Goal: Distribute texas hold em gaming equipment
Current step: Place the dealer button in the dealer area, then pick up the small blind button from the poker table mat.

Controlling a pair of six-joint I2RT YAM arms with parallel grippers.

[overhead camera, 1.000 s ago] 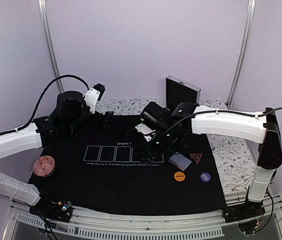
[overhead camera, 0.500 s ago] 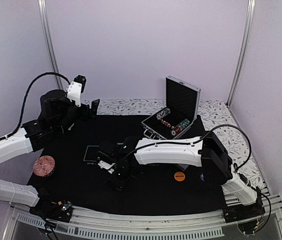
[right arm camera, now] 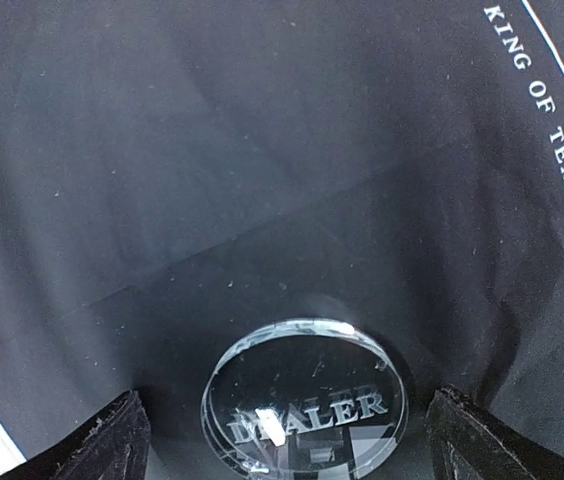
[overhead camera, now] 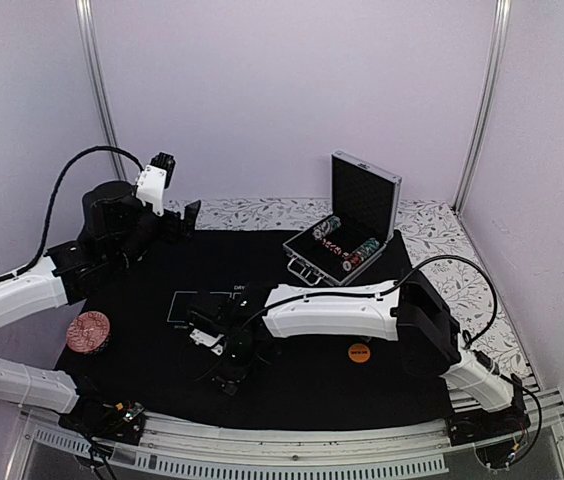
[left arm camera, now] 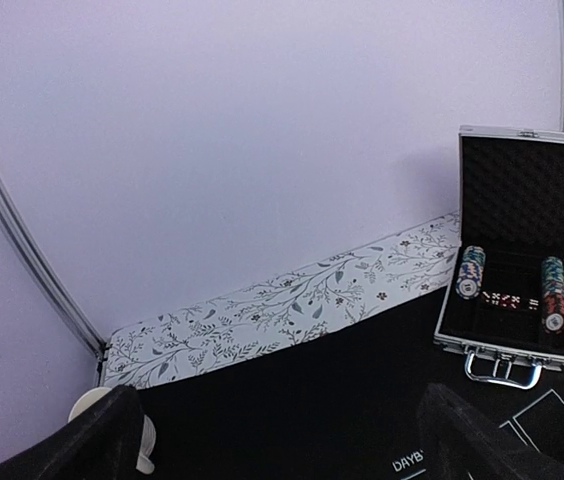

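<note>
Dealer disc [right arm camera: 307, 405] lies between right gripper's [right arm camera: 297, 445] spread fingers on mat [right arm camera: 262, 150]; lifting straight up should leave it undisturbed

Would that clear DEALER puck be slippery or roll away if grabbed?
The DEALER puck looks glossy and rigid, so it is probably slippery to pinch. Lying flat on the black mat, it likely won't roll unless tipped on edge.

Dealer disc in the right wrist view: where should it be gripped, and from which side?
Probably across its thin rim, from straight above. The dealer disc lies flat on the black mat, so only opposite edge points are pinchable; the open right gripper straddles it, fingers clear on both sides.
</note>
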